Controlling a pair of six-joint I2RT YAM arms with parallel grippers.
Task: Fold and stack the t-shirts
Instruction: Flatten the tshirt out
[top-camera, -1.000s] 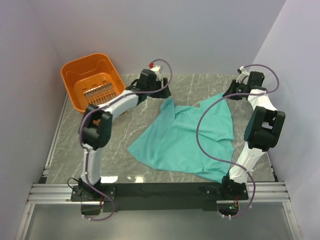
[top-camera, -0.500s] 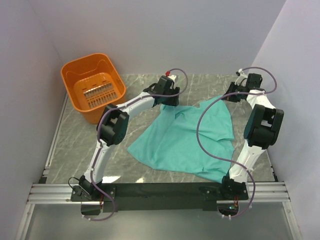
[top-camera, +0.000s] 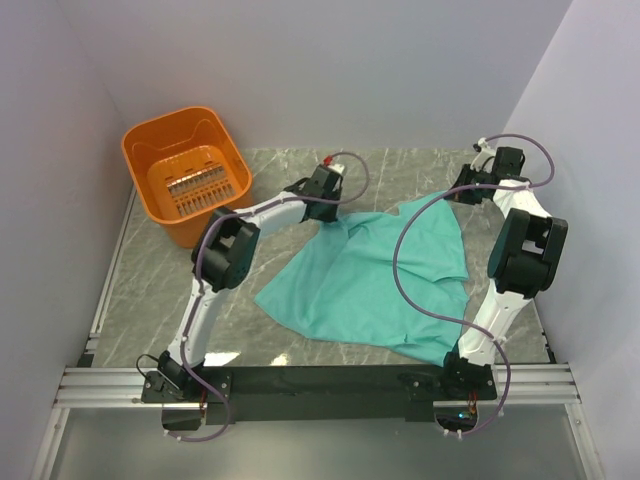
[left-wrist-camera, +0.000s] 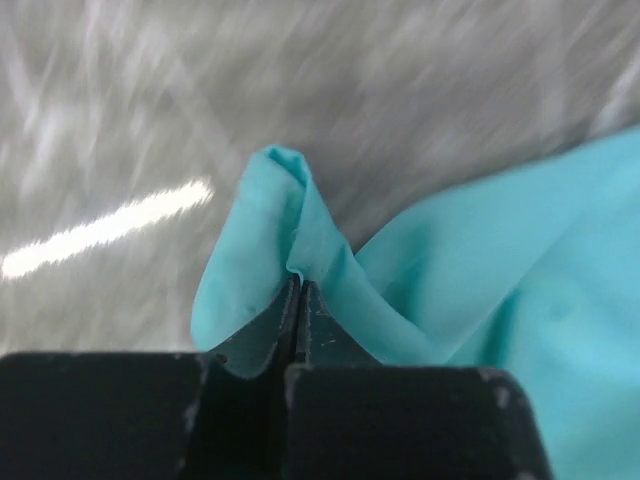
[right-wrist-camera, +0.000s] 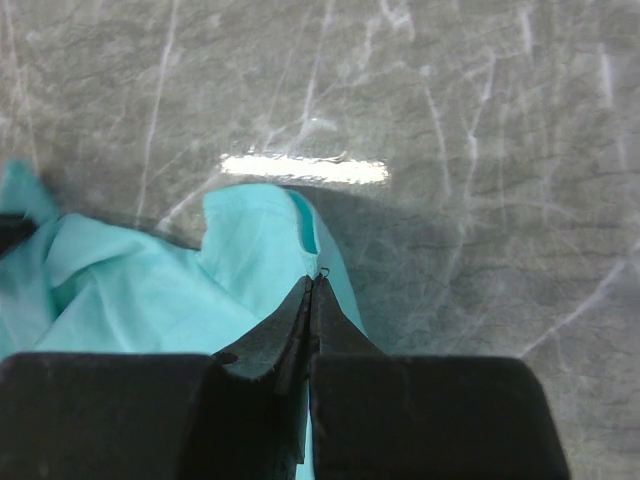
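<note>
T-shirt (top-camera: 375, 285) lies across the table (top-camera: 150, 290); left gripper (left-wrist-camera: 298, 288) clamps its far-left fold; right gripper (right-wrist-camera: 312, 282) clamps its far-right corner.

Glossy grey marble-veined tabletop (top-camera: 410, 170), streaked with white. At its far left corner, upright and open side up: orange rectangular plastic basket (top-camera: 180, 138) with a slotted floor. Along its near edge: silver aluminium rail frame (top-camera: 100, 385). Beyond its left, far and right sides: plain pale walls (top-camera: 330, 70).

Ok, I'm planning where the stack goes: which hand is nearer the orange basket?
Left. The left hand pinches the t-shirt at its far-left corner, a little right of the basket; the right hand grips its far-right corner, much farther away.
</note>
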